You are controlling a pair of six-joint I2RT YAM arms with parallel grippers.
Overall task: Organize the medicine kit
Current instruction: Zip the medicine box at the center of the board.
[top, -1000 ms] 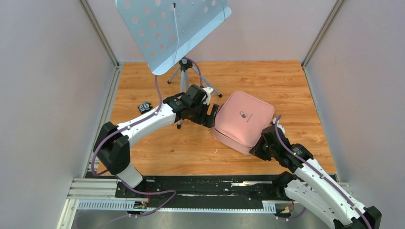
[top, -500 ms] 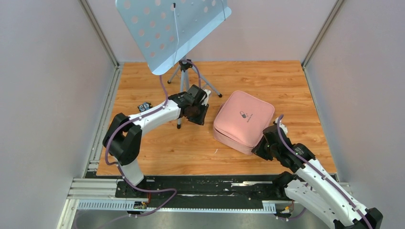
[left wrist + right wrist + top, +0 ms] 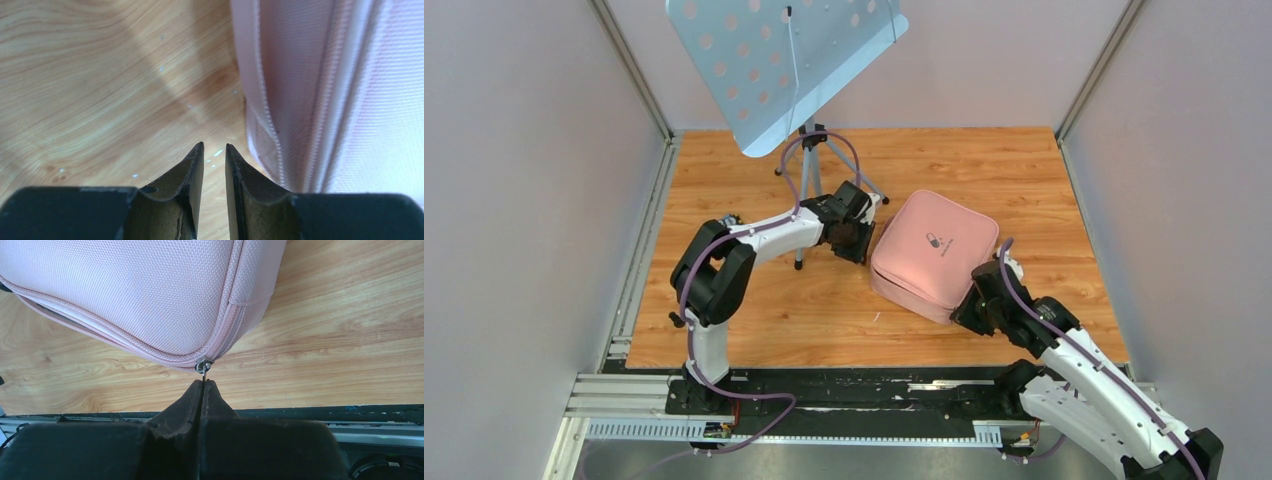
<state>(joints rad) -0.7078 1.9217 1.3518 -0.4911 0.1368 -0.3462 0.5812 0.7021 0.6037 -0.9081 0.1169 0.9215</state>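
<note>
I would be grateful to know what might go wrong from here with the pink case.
1. The right gripper pinches only the tip of the zipper pull, so it may slip free under a pull.
2. The left gripper sits beside the medicine kit, jaws narrowly apart with nothing between them, so the kit is unheld and may slide across the table rather than unzip.
3. The left arm's cable loops close around the music stand and might snag it.

The medicine kit (image 3: pixel 140 295) is woven cloth (zip pull (image 3: pixel 202 367): metal).
</note>
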